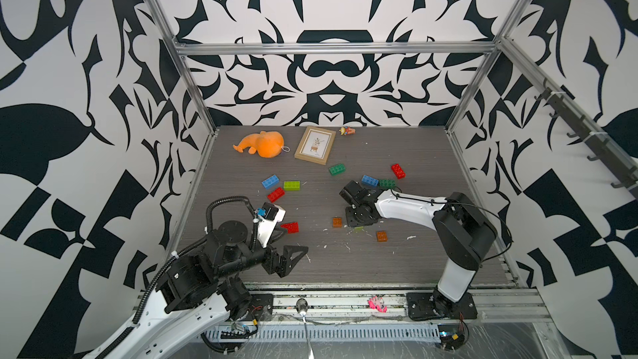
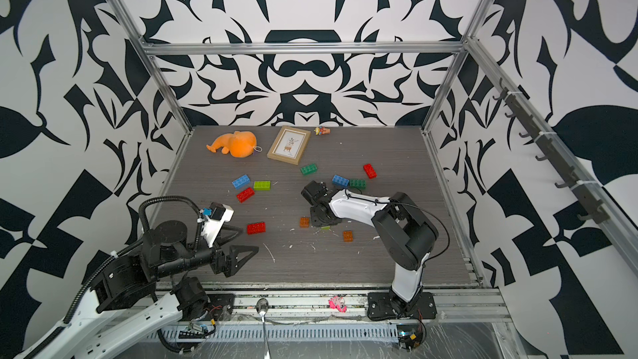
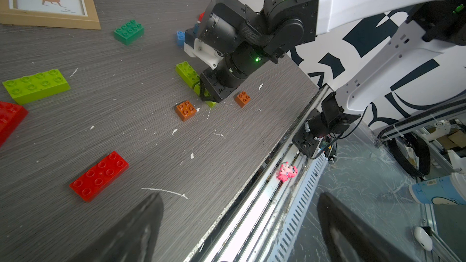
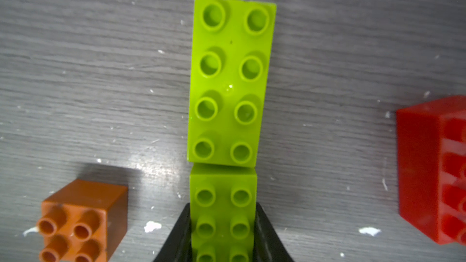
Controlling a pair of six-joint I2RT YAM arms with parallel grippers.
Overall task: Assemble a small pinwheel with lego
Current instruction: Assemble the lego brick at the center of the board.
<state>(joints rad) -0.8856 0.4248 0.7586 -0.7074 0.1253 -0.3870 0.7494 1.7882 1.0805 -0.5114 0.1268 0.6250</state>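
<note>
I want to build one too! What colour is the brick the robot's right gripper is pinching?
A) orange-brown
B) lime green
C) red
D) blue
B: in the right wrist view, the right gripper has its jaws pressed against both sides of a lime green brick.

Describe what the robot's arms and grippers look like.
Both the left arm and right arm have white shells with black joint housings. A black ribbed hose runs along the left arm. Small green lights glow on the right arm's joints. The left gripper and right gripper have black, wedge-shaped fingers.
</note>
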